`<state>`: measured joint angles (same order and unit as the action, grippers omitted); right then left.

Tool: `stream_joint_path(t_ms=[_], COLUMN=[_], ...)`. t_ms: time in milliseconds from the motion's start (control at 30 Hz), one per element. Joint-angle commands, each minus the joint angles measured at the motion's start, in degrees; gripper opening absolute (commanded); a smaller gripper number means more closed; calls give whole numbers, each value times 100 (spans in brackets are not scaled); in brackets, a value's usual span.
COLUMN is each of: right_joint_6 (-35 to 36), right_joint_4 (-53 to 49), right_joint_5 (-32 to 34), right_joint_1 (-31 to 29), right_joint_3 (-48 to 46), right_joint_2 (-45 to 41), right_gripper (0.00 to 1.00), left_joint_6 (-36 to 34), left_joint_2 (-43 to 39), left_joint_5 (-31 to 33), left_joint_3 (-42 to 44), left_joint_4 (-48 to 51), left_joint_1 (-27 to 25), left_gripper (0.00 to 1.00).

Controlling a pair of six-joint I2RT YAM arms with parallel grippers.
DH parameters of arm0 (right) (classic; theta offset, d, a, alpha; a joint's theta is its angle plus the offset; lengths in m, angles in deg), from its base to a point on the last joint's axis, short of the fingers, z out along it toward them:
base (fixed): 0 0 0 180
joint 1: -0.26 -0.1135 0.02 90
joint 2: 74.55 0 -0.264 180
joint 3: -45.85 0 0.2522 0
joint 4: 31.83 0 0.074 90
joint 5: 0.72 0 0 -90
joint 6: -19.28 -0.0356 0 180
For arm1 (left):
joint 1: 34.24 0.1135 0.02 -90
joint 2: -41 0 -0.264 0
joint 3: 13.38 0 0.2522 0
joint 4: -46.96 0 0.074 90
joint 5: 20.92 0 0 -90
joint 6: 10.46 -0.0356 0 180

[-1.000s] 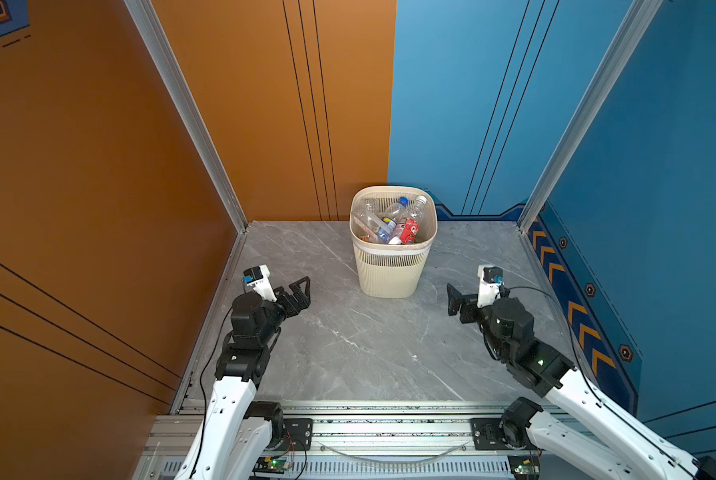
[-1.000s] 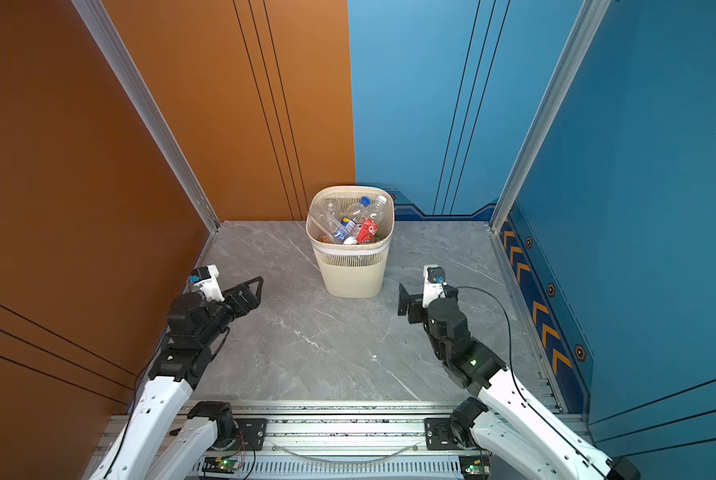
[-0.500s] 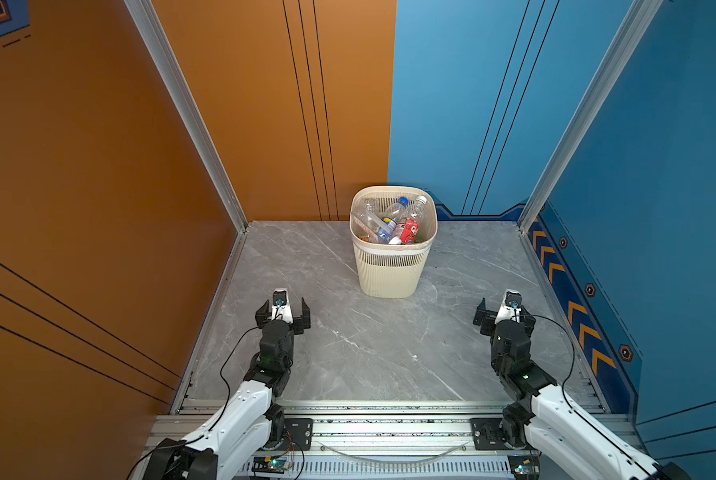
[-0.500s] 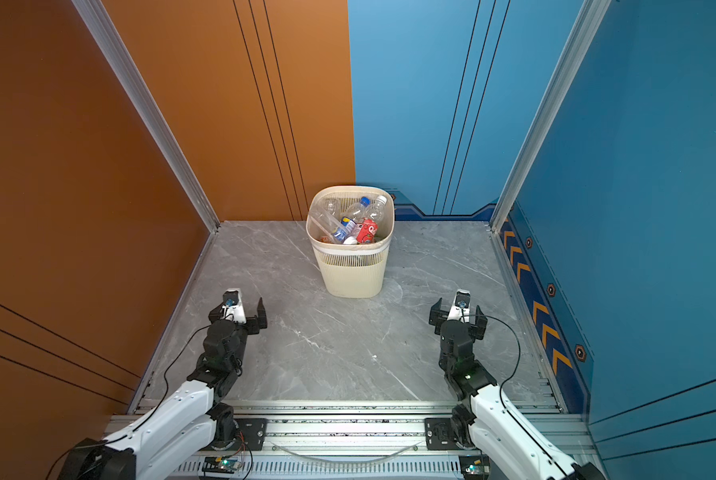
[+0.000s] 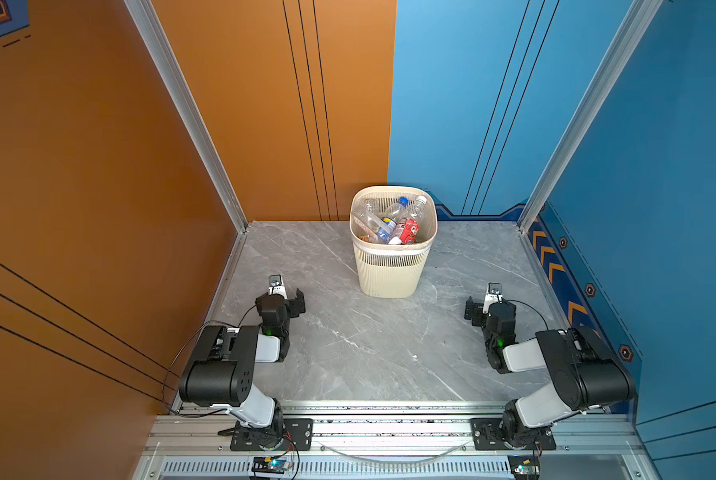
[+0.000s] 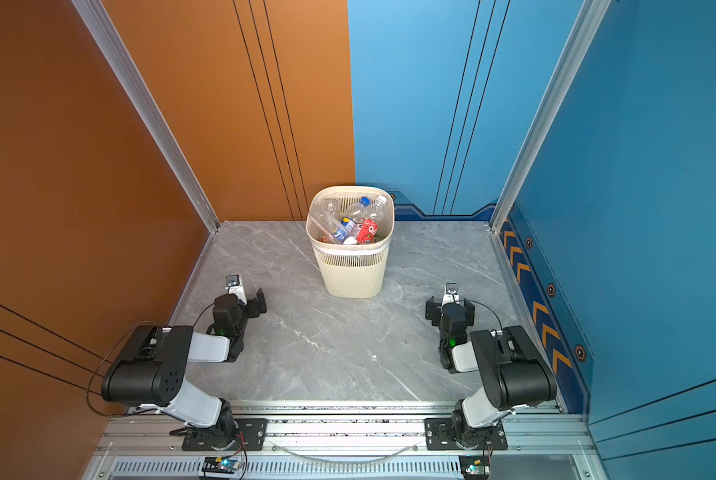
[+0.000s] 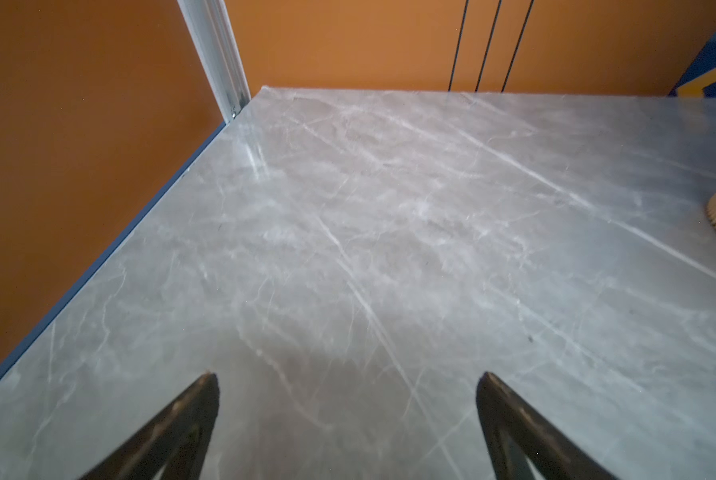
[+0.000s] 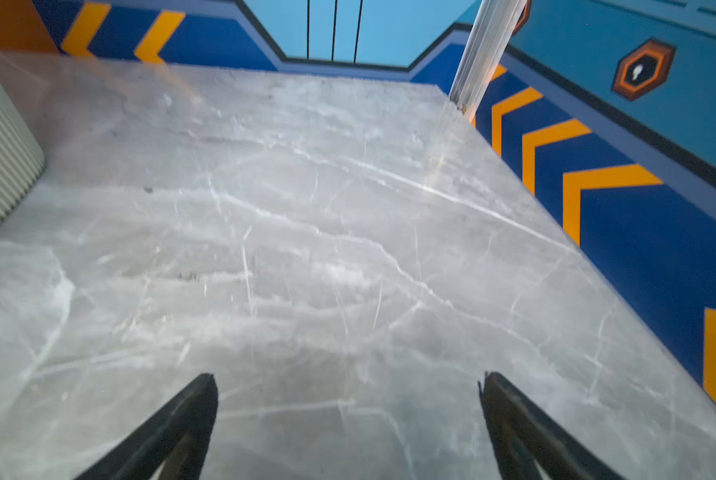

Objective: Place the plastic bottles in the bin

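Plastic bottles [image 5: 393, 222], heaped in cream slotted bin [image 5: 389, 270]: likely light, slick, crushable, best gripped mid-body; left gripper [image 7: 348, 376] and right gripper [image 8: 348, 376] gaping, empty.

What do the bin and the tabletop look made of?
Bin: cream plastic, matte by the look; moulded ribs and slots in its sides. Tabletop: grey marble-look slab, white veins, soft sheen; real stone or printed laminate, cannot tell.

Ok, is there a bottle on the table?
No, the bottles in view all sit inside the bin, and the table around it shows only bare marble.
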<state>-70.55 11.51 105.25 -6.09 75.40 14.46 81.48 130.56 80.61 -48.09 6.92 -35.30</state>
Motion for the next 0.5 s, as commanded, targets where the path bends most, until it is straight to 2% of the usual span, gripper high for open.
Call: stream_joint_path(t_ms=[0, 67, 133, 467], right_joint_6=[-197, -210, -241, -236], right_joint_4=[-606, -296, -676, -650], right_joint_5=[-241, -210, -380, -667], right_joint_1=[177, 189, 248, 329], right_joint_3=[479, 426, 546, 536], right_joint_2=[-179, -65, -143, -138], right_gripper=[99, 100, 99, 99], left_joint_6=[-166, -170, -168, -158], left_joint_2=[-5, -8, -17, -21], left_joint_5=[-33, -35, -30, -46], left_joint_3=[-78, -72, -72, -63], left_joint_4=[104, 113, 115, 115], left_joint_1=[-87, -87, -88, -87], left_gripper=[98, 98, 98, 98])
